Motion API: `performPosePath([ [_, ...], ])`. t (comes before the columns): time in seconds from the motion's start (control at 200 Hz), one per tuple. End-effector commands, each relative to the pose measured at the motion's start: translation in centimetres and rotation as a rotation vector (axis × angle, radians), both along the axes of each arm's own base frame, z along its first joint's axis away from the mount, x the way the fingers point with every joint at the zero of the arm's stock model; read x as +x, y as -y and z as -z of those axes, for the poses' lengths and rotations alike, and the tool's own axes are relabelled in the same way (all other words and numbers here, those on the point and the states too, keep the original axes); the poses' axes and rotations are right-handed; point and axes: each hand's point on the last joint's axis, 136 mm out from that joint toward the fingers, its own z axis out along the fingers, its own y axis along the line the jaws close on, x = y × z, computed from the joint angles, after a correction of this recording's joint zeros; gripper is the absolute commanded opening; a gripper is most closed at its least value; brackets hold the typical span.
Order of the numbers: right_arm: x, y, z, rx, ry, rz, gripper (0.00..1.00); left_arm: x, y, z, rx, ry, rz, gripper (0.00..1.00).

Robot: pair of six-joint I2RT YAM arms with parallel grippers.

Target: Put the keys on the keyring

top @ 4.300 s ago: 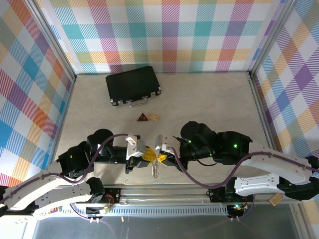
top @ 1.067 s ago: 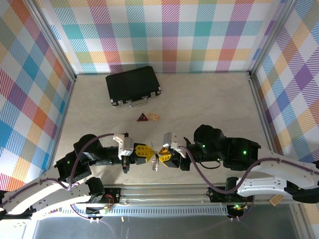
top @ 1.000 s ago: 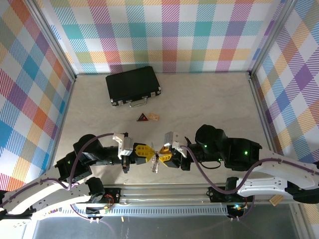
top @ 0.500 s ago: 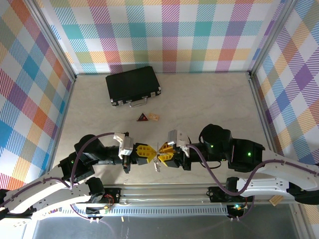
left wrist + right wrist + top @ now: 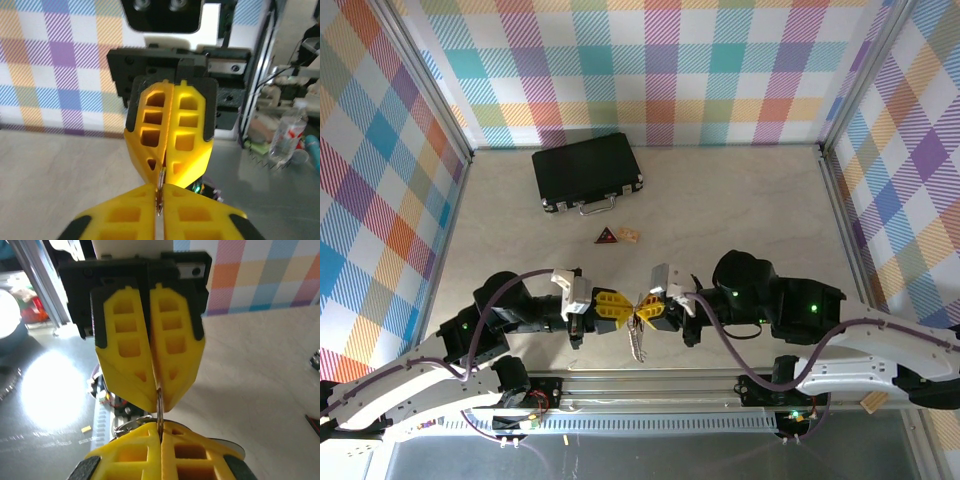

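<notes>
My two grippers meet tip to tip high above the front of the table. The left gripper (image 5: pixel 628 310) and the right gripper (image 5: pixel 642 310) are each shut on the thin silver keyring. In the left wrist view the keyring (image 5: pixel 161 192) shows edge-on between my yellow fingers (image 5: pixel 125 215), with the right gripper (image 5: pixel 166 167) pinching it from the far side. The right wrist view shows the keyring (image 5: pixel 159 407) running from the left gripper (image 5: pixel 158 390) down into the right gripper (image 5: pixel 160 429). A silver piece (image 5: pixel 638 345) dangles below the tips. It looks to be the keys.
A black case (image 5: pixel 587 170) lies at the back left. A small dark-red triangle (image 5: pixel 607 236) and a tan chip (image 5: pixel 629 235) sit mid-table behind the grippers. The metal rail (image 5: pixel 650 385) runs along the near edge, and plaid walls enclose the table.
The right gripper's jaws have shut onto the keyring. Both grippers rose a little, and the silver piece still hangs beneath them.
</notes>
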Motion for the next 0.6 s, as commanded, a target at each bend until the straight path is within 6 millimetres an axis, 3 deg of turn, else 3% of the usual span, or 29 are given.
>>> performPosePath([
  [0.0, 0.1, 0.3, -0.6, -0.042, 0.051, -0.01, 0.0, 0.9, -0.5, 0.7, 0.076, 0.035, -0.065, 0.17],
  [0.235, -0.1, -0.4, 0.2, -0.146, 0.043, -0.045, 0.0, 1.5, 0.1, 1.9, 0.119, 0.035, -0.078, 0.2],
  [0.485, 0.4, -0.7, 1.1, -0.234, 0.052, -0.04, 0.0, 1.4, 0.2, 1.6, 0.108, 0.028, -0.066, 0.0],
  [0.595, 0.4, -0.6, 0.8, -0.218, 0.058, -0.033, 0.0, 1.2, 0.1, 1.1, 0.092, 0.03, -0.062, 0.0],
])
